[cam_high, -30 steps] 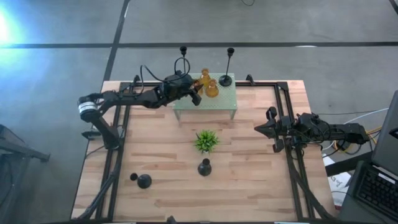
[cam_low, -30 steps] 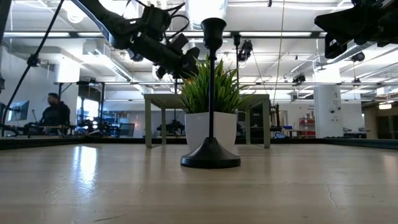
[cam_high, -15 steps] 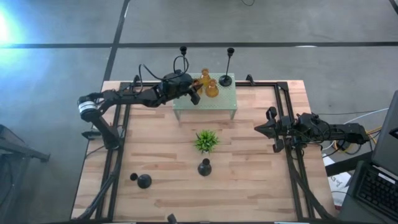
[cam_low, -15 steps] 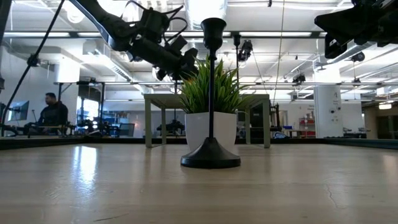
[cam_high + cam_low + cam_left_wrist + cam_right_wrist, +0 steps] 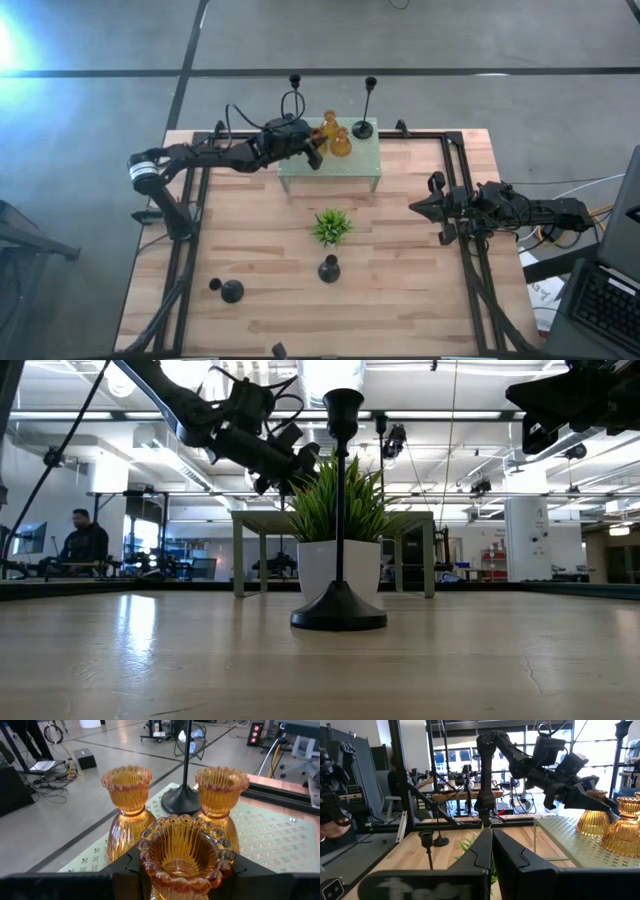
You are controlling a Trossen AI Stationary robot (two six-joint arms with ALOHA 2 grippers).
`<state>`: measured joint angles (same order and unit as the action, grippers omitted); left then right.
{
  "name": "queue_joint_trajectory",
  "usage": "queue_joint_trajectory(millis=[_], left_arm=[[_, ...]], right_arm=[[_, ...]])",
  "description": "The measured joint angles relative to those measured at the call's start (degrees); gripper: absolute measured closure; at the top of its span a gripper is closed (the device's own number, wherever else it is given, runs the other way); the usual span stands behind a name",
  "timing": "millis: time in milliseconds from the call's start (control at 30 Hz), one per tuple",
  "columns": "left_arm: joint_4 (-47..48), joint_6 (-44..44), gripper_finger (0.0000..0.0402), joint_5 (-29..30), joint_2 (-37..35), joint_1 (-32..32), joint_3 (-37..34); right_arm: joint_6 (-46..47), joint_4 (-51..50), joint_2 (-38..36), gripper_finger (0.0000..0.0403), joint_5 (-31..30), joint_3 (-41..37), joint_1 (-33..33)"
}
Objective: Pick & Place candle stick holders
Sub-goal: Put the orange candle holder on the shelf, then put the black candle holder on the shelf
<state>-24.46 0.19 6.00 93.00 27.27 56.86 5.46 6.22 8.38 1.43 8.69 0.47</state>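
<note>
Overhead, pale wood table (image 5: 270,310), green perforated stand (image 5: 350,165), grey concrete floor (image 5: 100,110).

Glossy ribbed amber glass holders (image 5: 185,850) on perforated metal stand (image 5: 272,837).

no readable text, labels or numbers anywhere

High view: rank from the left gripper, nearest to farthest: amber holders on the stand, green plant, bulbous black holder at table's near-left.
From the left gripper, over the pale green stand:
1. Amber holders, right beside it on the stand.
2. Green plant, mid-table, in front of the stand.
3. Bulbous black holder, near-left part of the table.
</note>
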Motion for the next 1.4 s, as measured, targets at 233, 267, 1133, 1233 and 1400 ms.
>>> queue_joint_trajectory(millis=[233,267,1133,1233,1400], left_arm=[[-2.06,0.08,0.0272,-0.17,1.28,0.00,0.00],[-2.11,0.13,0.0272,-0.17,1.34,0.00,0.00],[-2.00,0.94,0.0162,-0.13,1.41,0.02,0.02],[-2.02,0.85,0.0154,-0.10,1.41,0.02,0.02],[-2.03,0.84,0.0128,-0.05,1.41,0.02,0.02]], right_arm=[[0.05,-0.01,0.00,0.0394,-0.01,0.00,0.00],[0.11,-0.02,0.00,0.0394,0.01,0.00,0.00],[-0.05,-0.02,0.04,0.0394,0.00,0.00,0.01],[-0.05,-0.02,0.07,0.0394,0.00,0.00,0.00],[-0.05,-0.02,0.07,0.0394,0.00,0.00,0.00]])
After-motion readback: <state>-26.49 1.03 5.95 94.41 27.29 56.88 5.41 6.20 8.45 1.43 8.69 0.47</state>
